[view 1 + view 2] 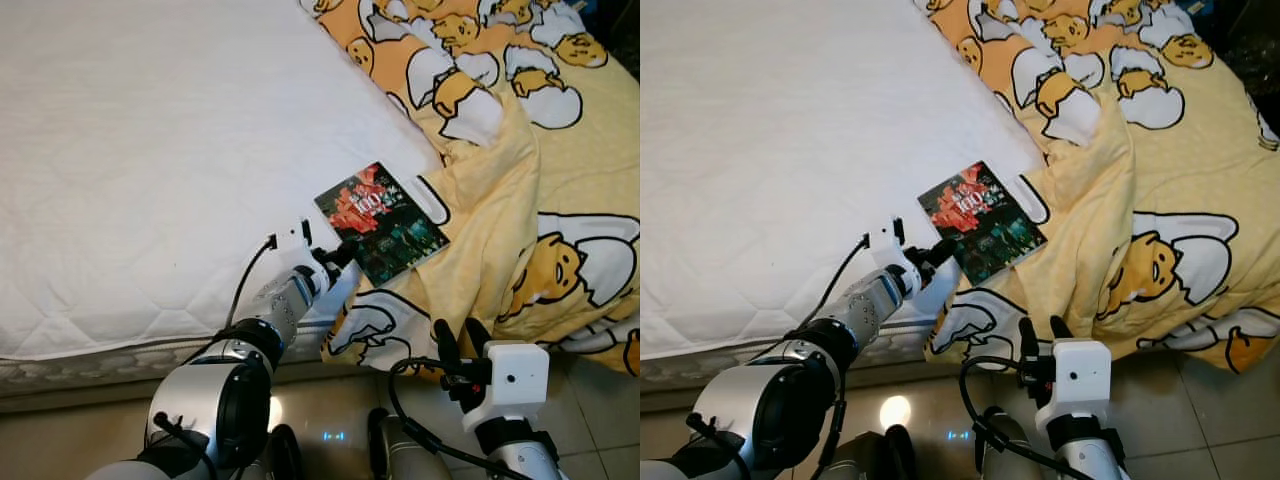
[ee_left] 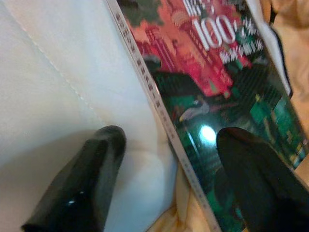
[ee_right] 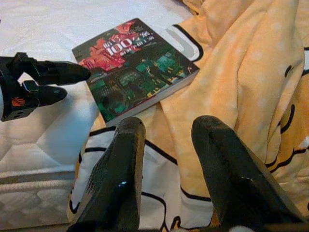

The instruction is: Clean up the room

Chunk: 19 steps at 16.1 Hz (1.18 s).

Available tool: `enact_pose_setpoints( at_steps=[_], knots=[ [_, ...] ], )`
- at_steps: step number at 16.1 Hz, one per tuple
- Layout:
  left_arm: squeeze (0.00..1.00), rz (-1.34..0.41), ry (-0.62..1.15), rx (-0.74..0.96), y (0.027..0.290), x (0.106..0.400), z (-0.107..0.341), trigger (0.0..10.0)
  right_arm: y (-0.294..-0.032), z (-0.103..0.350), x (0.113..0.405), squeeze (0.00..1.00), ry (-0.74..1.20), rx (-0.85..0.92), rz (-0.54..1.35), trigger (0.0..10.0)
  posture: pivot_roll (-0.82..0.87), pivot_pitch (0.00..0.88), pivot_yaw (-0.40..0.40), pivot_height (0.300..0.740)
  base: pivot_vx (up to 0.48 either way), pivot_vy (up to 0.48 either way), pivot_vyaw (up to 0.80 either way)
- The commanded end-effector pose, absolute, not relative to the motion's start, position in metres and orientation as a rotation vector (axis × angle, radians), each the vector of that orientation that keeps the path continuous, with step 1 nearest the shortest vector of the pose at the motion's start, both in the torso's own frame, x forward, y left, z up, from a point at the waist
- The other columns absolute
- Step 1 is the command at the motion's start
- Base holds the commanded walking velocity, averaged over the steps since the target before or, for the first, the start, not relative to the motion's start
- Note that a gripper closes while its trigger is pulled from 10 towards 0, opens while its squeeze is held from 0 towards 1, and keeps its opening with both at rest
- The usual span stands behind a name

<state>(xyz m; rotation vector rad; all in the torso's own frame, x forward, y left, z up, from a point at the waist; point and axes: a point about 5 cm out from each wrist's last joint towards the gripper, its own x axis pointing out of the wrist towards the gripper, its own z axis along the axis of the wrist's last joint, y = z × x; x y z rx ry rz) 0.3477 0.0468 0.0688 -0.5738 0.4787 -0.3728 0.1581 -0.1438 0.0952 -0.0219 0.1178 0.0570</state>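
Note:
A paperback book point(image 1: 382, 222) with a red and green cover lies flat near the bed's edge, half on the white mattress point(image 1: 150, 150) and half on the yellow blanket point(image 1: 500, 200). My left gripper point(image 1: 343, 252) is at the book's near corner and stands open. One of its fingers point(image 2: 104, 159) is above the sheet, and the other hovers over the cover, straddling the spine edge point(image 2: 159, 104). My right gripper point(image 3: 169, 125) is open and holds nothing. It waits low beside the bed, pointing at the blanket below the book point(image 3: 135, 65).
The yellow blanket with egg-character prints point(image 1: 1160, 260) drapes over the bed's right side and hangs past the mattress edge toward the tiled floor point(image 1: 600, 400). The quilted mattress side point(image 1: 80, 370) runs along the front. A black cable point(image 1: 245, 280) loops along my left forearm.

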Motion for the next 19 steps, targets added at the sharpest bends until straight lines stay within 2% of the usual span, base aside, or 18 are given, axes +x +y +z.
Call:
enact_pose_setpoints(
  at_steps=[1, 5, 10, 11, 13, 15, 17, 19],
  knots=[
    [0.00, -0.521, 0.533, -0.626, -0.022, 0.323, 0.071, 0.0, -0.142, 0.098, 0.155, 0.00, 0.114, -0.023, 0.057, 10.0, -0.37, 0.251, 0.093, 0.740, 0.000, 0.000, 0.00],
    [0.00, -0.572, 0.479, -0.567, -0.022, 0.329, 0.082, 0.0, -0.140, 0.095, 0.159, 0.00, 0.114, -0.019, 0.056, 10.0, -0.34, 0.231, 0.094, 0.740, 0.000, 0.000, 0.00],
    [0.00, -0.584, 0.473, -0.686, -0.035, 0.329, 0.093, 0.0, -0.138, 0.097, 0.159, 0.00, 0.108, -0.022, 0.064, 10.0, -0.37, 0.238, 0.097, 0.740, 0.000, 0.000, 0.00],
    [0.00, -0.612, 0.458, -0.640, -0.039, 0.328, 0.094, 0.0, -0.137, 0.097, 0.158, 0.00, 0.110, -0.023, 0.062, 10.0, -0.37, 0.232, 0.100, 0.740, 0.000, 0.000, 0.00],
    [0.00, -0.702, 0.328, -0.299, -0.040, 0.331, 0.104, 0.0, -0.138, 0.094, 0.161, 0.00, 0.109, -0.019, 0.051, 10.0, -0.35, 0.210, 0.105, 0.740, 0.000, 0.000, 0.00],
    [0.00, -0.740, 0.069, 0.010, -0.025, 0.348, 0.132, 0.0, -0.139, 0.093, 0.174, 0.00, 0.085, 0.005, 0.038, 10.0, -0.30, 0.165, 0.104, 0.740, 0.000, 0.000, 0.00],
    [0.00, -0.713, 0.003, 0.057, -0.014, 0.354, 0.139, 0.0, -0.140, 0.092, 0.182, 0.00, 0.074, 0.024, 0.028, 10.0, -0.26, 0.140, 0.101, 0.740, 0.000, 0.000, 0.00],
    [0.00, -0.634, -0.074, 0.060, 0.011, 0.359, 0.142, 0.0, -0.146, 0.096, 0.204, 0.00, 0.032, 0.056, 0.002, 10.0, -0.21, 0.096, 0.091, 0.740, 0.000, 0.000, 0.00]
  ],
)
